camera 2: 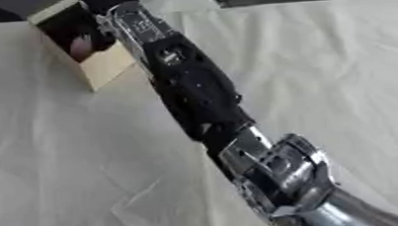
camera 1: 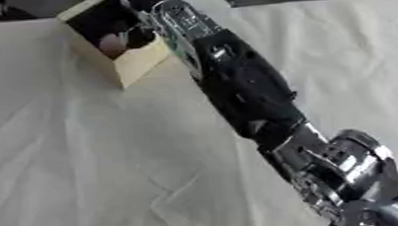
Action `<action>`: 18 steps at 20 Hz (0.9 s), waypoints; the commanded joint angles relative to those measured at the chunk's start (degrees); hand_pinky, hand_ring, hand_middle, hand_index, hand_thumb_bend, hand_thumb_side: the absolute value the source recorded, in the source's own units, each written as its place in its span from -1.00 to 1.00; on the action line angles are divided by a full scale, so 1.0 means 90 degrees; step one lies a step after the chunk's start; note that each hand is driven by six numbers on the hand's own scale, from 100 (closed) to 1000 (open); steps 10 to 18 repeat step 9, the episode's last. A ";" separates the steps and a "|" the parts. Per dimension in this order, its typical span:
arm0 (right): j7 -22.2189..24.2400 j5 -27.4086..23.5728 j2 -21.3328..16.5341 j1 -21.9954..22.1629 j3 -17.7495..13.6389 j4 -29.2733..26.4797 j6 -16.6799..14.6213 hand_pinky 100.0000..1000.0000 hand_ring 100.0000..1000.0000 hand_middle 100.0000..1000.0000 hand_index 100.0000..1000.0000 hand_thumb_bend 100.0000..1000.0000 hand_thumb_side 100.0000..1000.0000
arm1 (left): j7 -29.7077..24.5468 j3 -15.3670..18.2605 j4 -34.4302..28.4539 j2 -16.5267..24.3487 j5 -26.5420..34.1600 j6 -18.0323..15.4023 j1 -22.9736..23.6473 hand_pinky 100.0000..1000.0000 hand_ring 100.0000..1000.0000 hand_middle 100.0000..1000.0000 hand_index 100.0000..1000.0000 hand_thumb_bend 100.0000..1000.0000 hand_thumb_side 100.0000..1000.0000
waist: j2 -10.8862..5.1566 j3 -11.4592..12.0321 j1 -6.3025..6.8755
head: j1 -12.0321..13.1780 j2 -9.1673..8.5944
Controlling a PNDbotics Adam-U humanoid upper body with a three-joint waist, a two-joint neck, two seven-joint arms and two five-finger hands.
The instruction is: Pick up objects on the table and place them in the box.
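My right arm (camera 1: 244,90) stretches far-left and covers the box's (camera 1: 134,64) right wall. My right hand is lost in its dark inside, fingers unreadable. A pale rounded thing (camera 1: 111,42) there is too blurred to name.

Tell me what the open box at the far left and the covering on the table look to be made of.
The tan open-topped box looks like matte cardboard or thin wood: flat pale walls, dark interior. The off-white table covering looks like cloth or paper, matte, with creases and fold lines.
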 commanded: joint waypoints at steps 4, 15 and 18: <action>-0.0343 -0.0616 -0.0352 -0.0152 0.0085 -0.0840 -0.0128 0.54 0.38 0.09 0.60 -1.00 -0.79 | -0.0023 0.0089 -0.0087 0.0096 -0.0015 0.0025 -0.0026 0.39 0.27 0.51 0.73 -1.00 0.49 | -0.0222 -0.0065 0.0073 | 0.0105 0.0113; -0.0536 -0.1121 -0.0912 0.0102 0.0356 -0.1654 -0.0506 0.54 0.33 0.08 0.57 -1.00 -0.82 | -0.0001 0.0108 -0.0087 0.0121 -0.0036 0.0015 -0.0020 0.39 0.27 0.51 0.72 -1.00 0.49 | -0.0273 -0.0158 0.0092 | 0.0321 0.0253; -0.0536 -0.1121 -0.0912 0.0102 0.0356 -0.1654 -0.0506 0.54 0.33 0.08 0.57 -1.00 -0.82 | -0.0001 0.0108 -0.0087 0.0121 -0.0036 0.0015 -0.0020 0.39 0.27 0.51 0.72 -1.00 0.49 | -0.0273 -0.0158 0.0092 | 0.0321 0.0253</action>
